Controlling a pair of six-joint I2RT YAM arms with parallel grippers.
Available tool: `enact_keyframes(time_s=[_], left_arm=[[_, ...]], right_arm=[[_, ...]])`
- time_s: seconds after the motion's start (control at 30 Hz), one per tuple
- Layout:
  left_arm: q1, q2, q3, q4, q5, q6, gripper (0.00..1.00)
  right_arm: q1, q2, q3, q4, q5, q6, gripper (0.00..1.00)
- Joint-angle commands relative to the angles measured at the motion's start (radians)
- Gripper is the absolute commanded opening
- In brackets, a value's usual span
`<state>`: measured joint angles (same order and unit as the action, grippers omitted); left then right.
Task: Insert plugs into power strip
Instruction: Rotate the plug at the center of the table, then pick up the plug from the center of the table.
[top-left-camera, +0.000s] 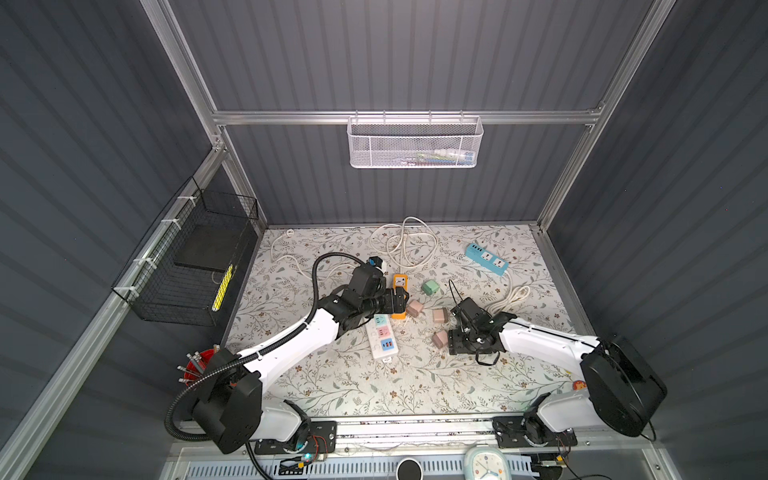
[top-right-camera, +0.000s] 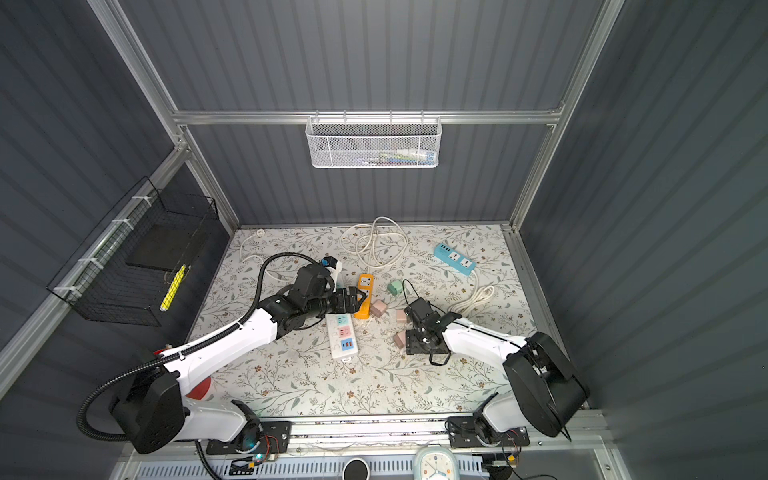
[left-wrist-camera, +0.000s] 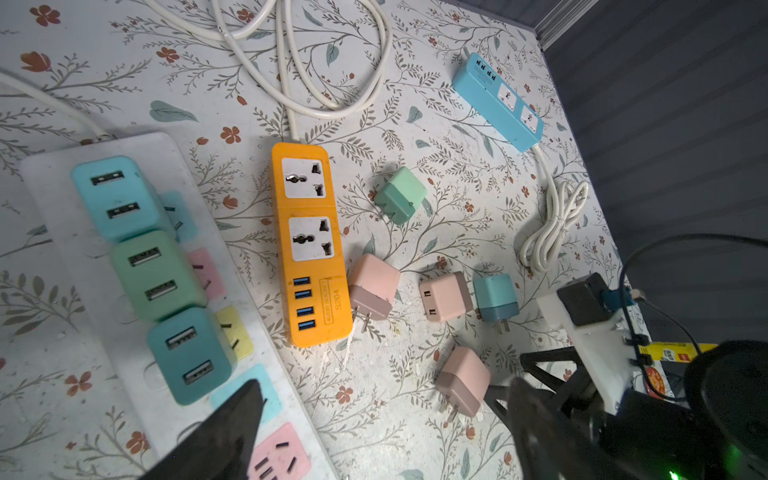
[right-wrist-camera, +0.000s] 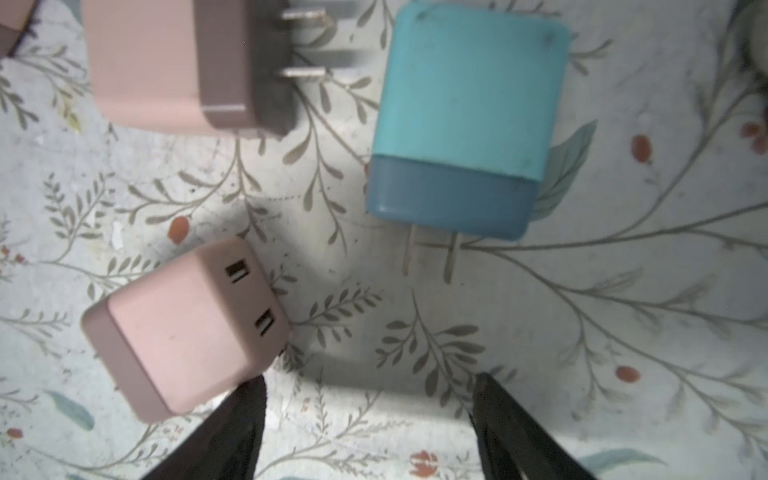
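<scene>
Fingers (right-wrist-camera: 245, 415) of the right gripper (right-wrist-camera: 370, 380) stand apart and empty, low over the floral tabletop (right-wrist-camera: 623, 332). One tip is just beside a pink cube-shaped plastic plug (right-wrist-camera: 183, 328) that shows its two slots. Near it a teal cube-shaped plastic plug (right-wrist-camera: 465, 116) lies on its side, metal prongs pointing toward the fingers.

Three more plugs lie loose nearby. They are a mint-green cube plug (left-wrist-camera: 400, 195), a pink plug with bare prongs (left-wrist-camera: 374, 286) just beside a long orange plastic power strip (left-wrist-camera: 309, 245), and a second loose pink plug (left-wrist-camera: 463, 380) close to the right arm.

Three others are already seated in a row in the white plastic power strip (left-wrist-camera: 91, 274): a light teal seated plug (left-wrist-camera: 120, 195), a mint-green seated plug (left-wrist-camera: 158, 274) and a deeper teal seated plug (left-wrist-camera: 189, 353).

By the orange strip hangs the left gripper (left-wrist-camera: 384, 386), its fingers (left-wrist-camera: 224, 432) spread wide with nothing between them. Toward the far right of the tabletop lies a blue plastic power strip (left-wrist-camera: 496, 102) with its bundled white cord (left-wrist-camera: 552, 224). In both top views a loose coil of white cable (top-left-camera: 403, 243) sprawls along the back edge.
</scene>
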<state>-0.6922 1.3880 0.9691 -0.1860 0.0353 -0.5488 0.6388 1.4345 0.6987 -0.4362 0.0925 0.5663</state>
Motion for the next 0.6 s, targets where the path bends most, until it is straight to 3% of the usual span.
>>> enact_keyframes(time_s=[0.0, 0.13, 0.3, 0.4, 0.47, 0.57], left_arm=[[-0.019, 0.034, 0.04, -0.001, 0.028, 0.037, 0.91], [-0.1, 0.084, 0.101, -0.072, -0.032, 0.095, 0.89], [-0.231, 0.072, 0.117, -0.06, -0.262, 0.16, 0.89], [-0.239, 0.025, 0.068, 0.039, -0.274, 0.147, 0.92], [-0.238, 0.02, 0.082, 0.04, -0.284, 0.154, 0.99], [-0.24, 0.014, 0.106, 0.033, -0.297, 0.18, 1.0]], right_arm=[[-0.004, 0.008, 0.057, 0.022, 0.005, -0.027, 0.78], [-0.012, -0.035, 0.078, -0.011, 0.008, -0.043, 0.78], [-0.018, -0.17, 0.03, 0.031, -0.027, -0.05, 0.78], [-0.018, -0.248, 0.01, 0.029, 0.039, -0.04, 0.78], [-0.019, -0.306, -0.012, 0.035, 0.096, -0.052, 0.79], [-0.021, -0.4, -0.058, 0.082, 0.127, -0.067, 0.79]])
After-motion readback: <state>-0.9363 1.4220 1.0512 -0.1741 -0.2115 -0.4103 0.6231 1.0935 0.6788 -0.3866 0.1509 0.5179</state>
